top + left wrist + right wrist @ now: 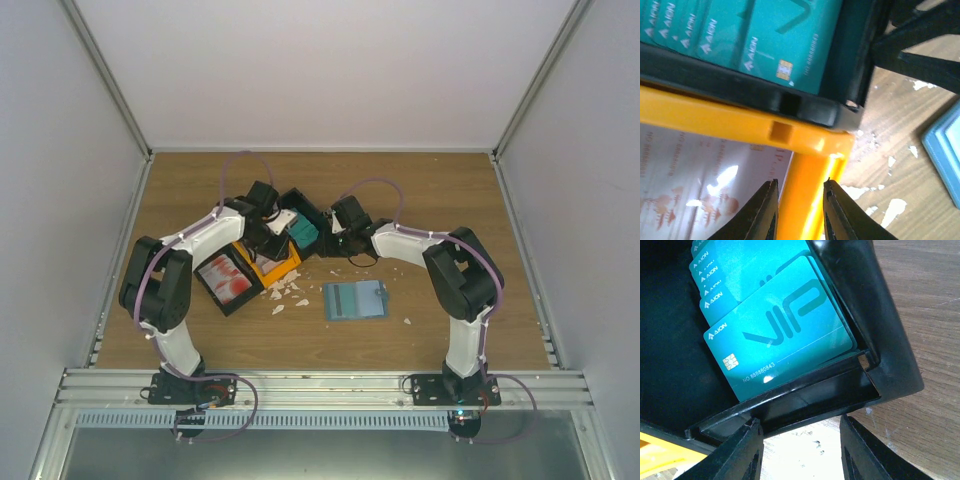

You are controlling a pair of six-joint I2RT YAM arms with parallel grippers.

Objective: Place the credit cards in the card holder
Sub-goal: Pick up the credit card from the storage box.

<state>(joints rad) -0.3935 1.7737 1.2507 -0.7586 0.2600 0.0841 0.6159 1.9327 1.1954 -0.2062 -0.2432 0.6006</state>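
Teal credit cards (775, 325) lie fanned in the black end compartment of the black-and-orange bin (262, 268); they also show in the top view (304, 232) and the left wrist view (755, 35). White cards with red marks (224, 276) fill another compartment, also seen in the left wrist view (700, 185). The slate-blue card holder (355, 299) lies open on the table; its edge shows in the left wrist view (946, 145). My left gripper (799, 212) is partly open above the bin's orange wall (805, 200). My right gripper (800, 452) is partly open and empty just outside the black compartment's rim.
Small white scraps (287, 293) lie on the wooden table between the bin and the card holder, with one more (407, 321) to the right. Both grippers (272, 240) (332, 238) are at the bin, a little apart. White walls enclose the table.
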